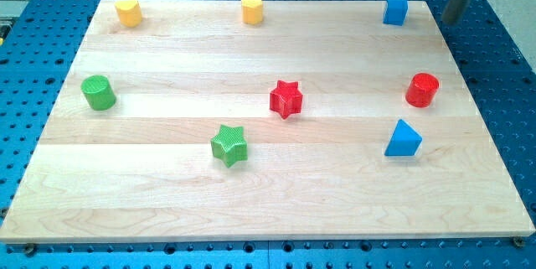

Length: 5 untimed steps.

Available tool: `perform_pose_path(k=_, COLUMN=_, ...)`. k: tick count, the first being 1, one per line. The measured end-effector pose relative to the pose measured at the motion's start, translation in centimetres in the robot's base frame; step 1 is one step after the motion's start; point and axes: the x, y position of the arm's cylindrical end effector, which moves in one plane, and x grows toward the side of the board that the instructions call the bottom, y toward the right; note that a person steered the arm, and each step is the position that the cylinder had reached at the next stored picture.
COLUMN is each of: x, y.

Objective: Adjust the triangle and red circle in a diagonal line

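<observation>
- My tip [450, 19] rested off the board [251, 193] at the view's top right, touching nothing.
- Below it: red circle [422, 90], then blue triangle [404, 139].

**Nothing to read**

I find no text, label, brand, number or sign anywhere I look. My wooden board [268, 210] carries only bare grain from corner to corner, the coloured blocks on it have plain faces, and the blue perforated table [502, 68] around its edges is unmarked too.
</observation>
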Motion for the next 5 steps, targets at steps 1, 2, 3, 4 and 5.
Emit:
perform_pose_path(k=1, x=4.8, y=-0.4)
perform_pose_path(k=2, x=13.5, y=2.1)
perform_pose_path(k=3, x=25.7, y=-1.6)
perform_pose_path(k=4, x=27.3, y=-6.2)
perform_pose_path(k=5, x=28.0, y=-7.0)
